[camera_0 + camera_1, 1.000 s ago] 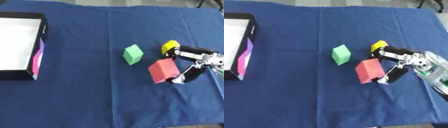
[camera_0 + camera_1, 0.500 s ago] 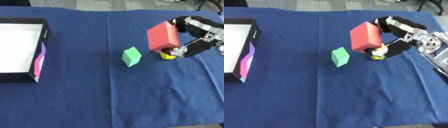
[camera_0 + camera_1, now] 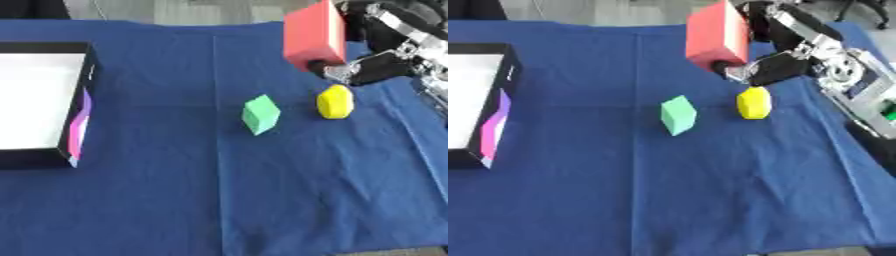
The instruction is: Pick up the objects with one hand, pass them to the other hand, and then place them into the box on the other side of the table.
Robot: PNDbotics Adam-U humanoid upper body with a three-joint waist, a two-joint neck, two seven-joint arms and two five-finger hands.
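Above the blue worktop (image 3: 175,200), my right hand (image 3: 776,65) has its fingers (image 3: 732,70) clamped around the red block (image 3: 717,37). Green block (image 3: 678,115) and yellow block (image 3: 753,103) lie below; the box (image 3: 52,155) sits far left.

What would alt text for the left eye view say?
A robot hand holds a red block lifted over a blue tablecloth. Below lie a yellow block and a green block; a black box with a white inside sits at the left edge.
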